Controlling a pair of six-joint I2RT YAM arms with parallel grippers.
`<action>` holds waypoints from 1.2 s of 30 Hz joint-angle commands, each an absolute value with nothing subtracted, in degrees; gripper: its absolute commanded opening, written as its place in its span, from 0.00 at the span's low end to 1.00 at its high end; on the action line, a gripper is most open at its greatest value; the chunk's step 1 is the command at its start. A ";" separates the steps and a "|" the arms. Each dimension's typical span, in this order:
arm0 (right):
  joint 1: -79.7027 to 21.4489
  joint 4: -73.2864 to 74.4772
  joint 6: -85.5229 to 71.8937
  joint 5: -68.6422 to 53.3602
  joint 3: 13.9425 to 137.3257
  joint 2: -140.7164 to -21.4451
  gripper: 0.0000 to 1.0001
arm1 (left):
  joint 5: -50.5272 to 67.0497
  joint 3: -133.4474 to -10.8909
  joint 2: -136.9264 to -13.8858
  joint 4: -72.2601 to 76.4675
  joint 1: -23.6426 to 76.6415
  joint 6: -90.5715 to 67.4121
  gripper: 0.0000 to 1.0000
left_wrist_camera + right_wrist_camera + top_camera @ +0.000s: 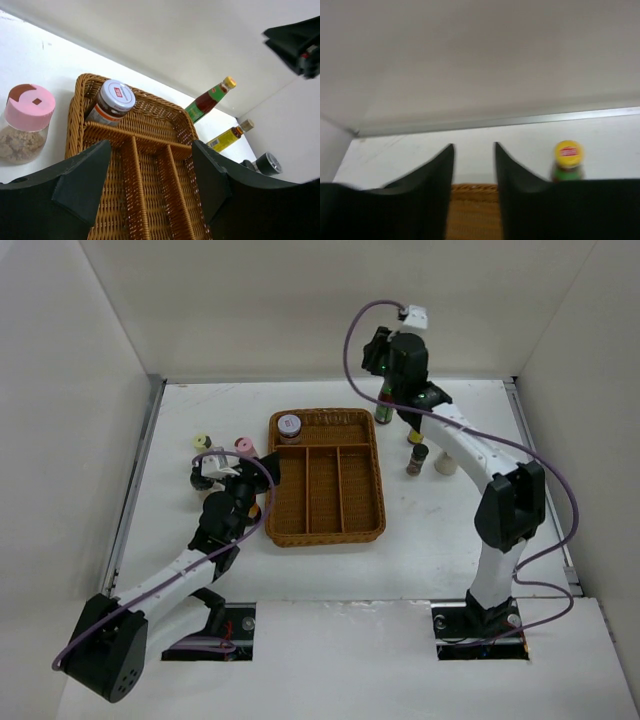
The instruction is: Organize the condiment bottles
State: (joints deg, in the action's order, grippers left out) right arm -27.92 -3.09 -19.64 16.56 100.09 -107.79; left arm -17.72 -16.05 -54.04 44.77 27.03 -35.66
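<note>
The brown wicker tray holds one jar with a white lid in its far left compartment; the jar also shows in the left wrist view. My left gripper is open and empty over the tray's left side. A pink-capped jar and a yellow-capped one stand left of the tray. My right gripper is open and empty, raised above the yellow-capped green-labelled bottle, which sits to the right of the fingers in the right wrist view. A tan-capped bottle, a grey-capped one and a white one stand right of the tray.
A dark small jar and an orange-toned item lie partly hidden by my left arm. White walls enclose the table at the back and both sides. The tray's three long compartments hold nothing.
</note>
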 commanded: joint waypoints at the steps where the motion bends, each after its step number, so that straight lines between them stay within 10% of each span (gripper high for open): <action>1: -25.71 -0.53 -15.39 21.08 100.55 -108.81 0.50 | -16.44 -16.52 -54.40 48.25 27.11 -36.39 0.66; 8: -20.53 2.89 -11.69 21.45 105.37 -114.60 0.71 | -16.26 -16.70 -55.37 48.34 27.20 -36.30 0.66; 36: -18.68 7.12 -11.51 18.19 111.10 -122.43 0.59 | -15.47 -16.52 -56.95 49.66 26.50 -36.74 0.67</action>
